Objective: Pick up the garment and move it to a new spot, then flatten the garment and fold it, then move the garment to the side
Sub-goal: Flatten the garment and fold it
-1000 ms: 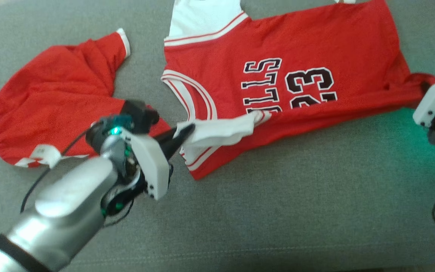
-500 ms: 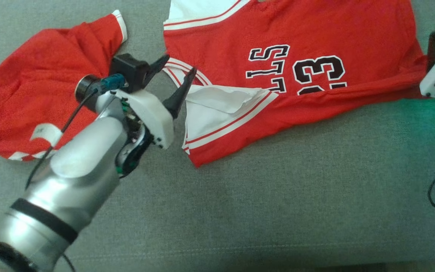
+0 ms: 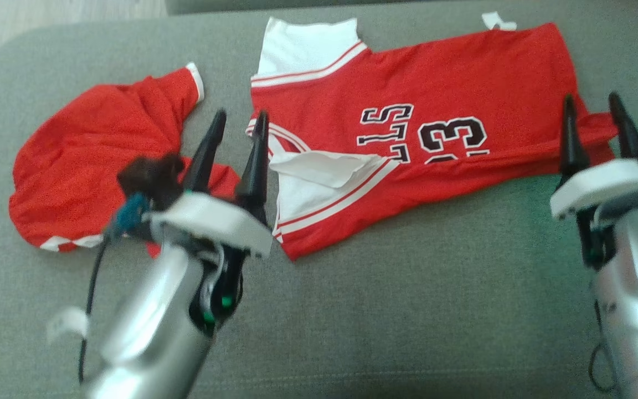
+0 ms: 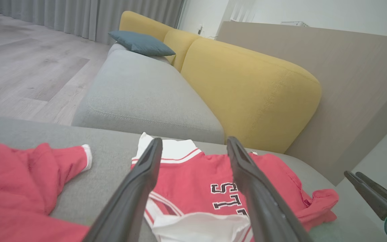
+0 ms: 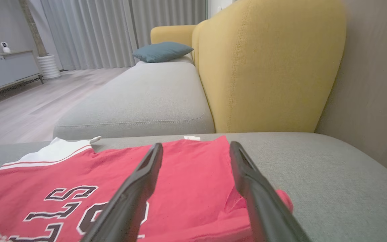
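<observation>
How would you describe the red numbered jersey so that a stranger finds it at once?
Start at the grey fabric seat cushion near the yellow sofa backrest. Two red garments lie on it; the flat red fabric jersey is the one farther right. Unlike the crumpled plain red garment beside it, it bears dark letters and the number 23.

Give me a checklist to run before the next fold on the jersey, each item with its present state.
1. Left tool open and empty: ok.
2. Right tool open and empty: ok.
3. Jersey lying flat: not ok; its near edge is doubled over and a white flap sits rumpled by the armhole.
4. Jersey apart from the other red garment: ok; grey cushion shows between them.
5. Bare cushion in front of the jersey: ok.
6. Jersey's lower layers smooth: cannot tell; hidden.
</observation>
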Robot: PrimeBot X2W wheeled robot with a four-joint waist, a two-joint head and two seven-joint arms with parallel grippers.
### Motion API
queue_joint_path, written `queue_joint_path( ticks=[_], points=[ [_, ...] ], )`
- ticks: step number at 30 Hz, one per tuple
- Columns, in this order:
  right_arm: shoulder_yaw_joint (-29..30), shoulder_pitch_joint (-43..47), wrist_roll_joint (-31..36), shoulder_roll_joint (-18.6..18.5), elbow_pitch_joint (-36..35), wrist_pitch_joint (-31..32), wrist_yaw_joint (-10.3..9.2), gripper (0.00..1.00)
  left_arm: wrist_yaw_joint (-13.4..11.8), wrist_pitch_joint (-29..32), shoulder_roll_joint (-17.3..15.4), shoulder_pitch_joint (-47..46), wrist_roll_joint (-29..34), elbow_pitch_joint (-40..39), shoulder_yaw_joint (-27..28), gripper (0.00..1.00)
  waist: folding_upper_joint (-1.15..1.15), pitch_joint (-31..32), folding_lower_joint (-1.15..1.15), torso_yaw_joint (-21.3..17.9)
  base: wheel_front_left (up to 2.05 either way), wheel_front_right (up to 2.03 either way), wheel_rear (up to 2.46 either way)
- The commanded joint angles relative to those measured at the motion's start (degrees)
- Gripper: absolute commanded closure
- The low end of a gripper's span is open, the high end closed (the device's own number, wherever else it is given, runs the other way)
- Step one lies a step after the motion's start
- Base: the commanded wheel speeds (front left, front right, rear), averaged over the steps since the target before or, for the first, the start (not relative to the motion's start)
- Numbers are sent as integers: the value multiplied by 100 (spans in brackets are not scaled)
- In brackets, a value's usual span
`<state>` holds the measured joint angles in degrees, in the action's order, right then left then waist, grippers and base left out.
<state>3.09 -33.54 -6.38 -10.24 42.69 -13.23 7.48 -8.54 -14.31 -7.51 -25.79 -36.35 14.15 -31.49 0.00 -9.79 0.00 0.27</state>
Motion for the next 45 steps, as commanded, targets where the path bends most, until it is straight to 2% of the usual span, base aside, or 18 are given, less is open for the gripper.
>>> queue_joint_path(
  ticks=[1,6,14,19,22,31,39,40,41,45],
  points=[
    [-140,-24,-22,-72,-228,-93,1,0,9,-67,-39,-126,52,-196,245,0,0,127,0,-26,0,0,0],
    [-385,885,-44,-76,-932,-150,1,0,213,-68,194,712,489,-326,586,0,0,421,0,-73,0,0,0],
    [-168,1716,-14,159,-1732,-163,1,0,425,-68,409,1437,788,-111,758,0,0,503,0,-147,0,0,0],
    [-73,1733,37,172,-2057,-17,1,0,558,-68,447,1335,776,335,529,0,0,402,0,-192,0,0,0],
    [-50,1715,52,186,-2231,71,1,0,579,183,456,1169,640,771,322,0,0,328,0,-230,0,0,0],
    [-29,1658,101,202,-2582,233,1,0,405,796,462,639,286,1807,-1,0,0,69,0,-428,0,0,0],
    [6,1610,150,224,-2739,310,1,0,357,820,462,253,198,2368,-129,0,0,-128,0,-559,0,0,0],
    [12,1606,156,228,-2745,316,1,0,378,811,462,218,186,2413,-148,25,0,-140,0,-566,0,0,0],
    [21,1605,164,233,-2748,322,1,0,400,794,462,185,174,2451,-163,100,0,-146,0,-569,0,0,0],
    [117,1613,211,243,-2690,399,1,0,454,477,463,60,139,2479,-117,100,0,-123,0,-540,0,0,0]
  ],
)
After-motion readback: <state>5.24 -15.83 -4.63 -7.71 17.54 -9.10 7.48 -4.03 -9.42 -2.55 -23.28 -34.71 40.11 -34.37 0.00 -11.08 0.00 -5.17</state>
